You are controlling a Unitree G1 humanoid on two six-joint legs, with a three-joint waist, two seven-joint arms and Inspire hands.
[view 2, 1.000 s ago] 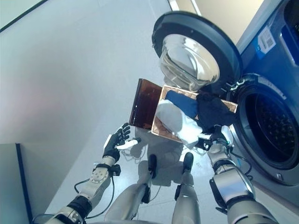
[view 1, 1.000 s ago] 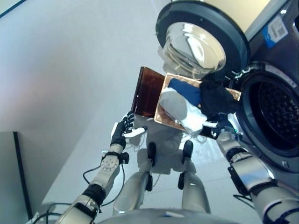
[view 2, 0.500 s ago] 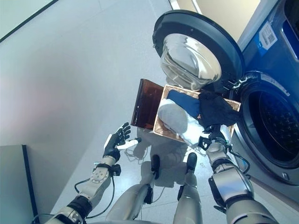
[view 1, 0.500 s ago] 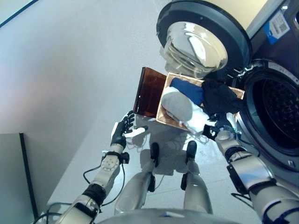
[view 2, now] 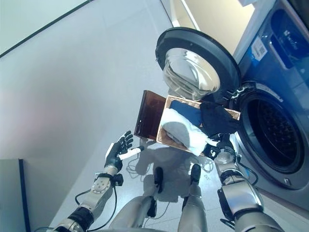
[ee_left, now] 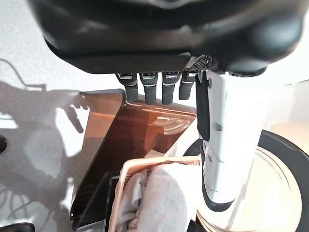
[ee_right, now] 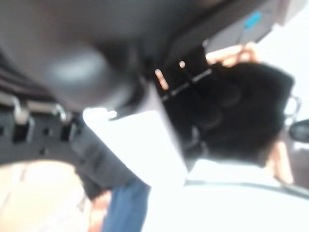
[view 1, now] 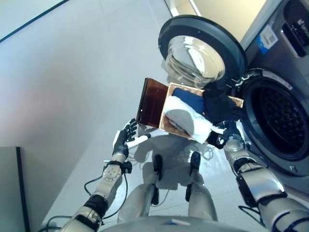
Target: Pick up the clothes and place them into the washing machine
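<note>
A front-loading washing machine (view 1: pixel 285 72) with a dark blue front, small stickers too small to be read, and a perforated metal drum is seen at the right, its round glass-bowled door (view 1: pixel 200 48) swung open toward the far left. A translucent brown basket (view 1: pixel 153 99) heaped with crumpled white, blue and black clothes (view 1: pixel 198 113) is set on the floor just left of the drum opening. The right hand (view 1: pixel 224 136) is held at the basket's near edge against the clothes, its grip not discernible, while the left hand (view 1: pixel 126 139) is held spread, nothing in it, near the basket's left.
</note>
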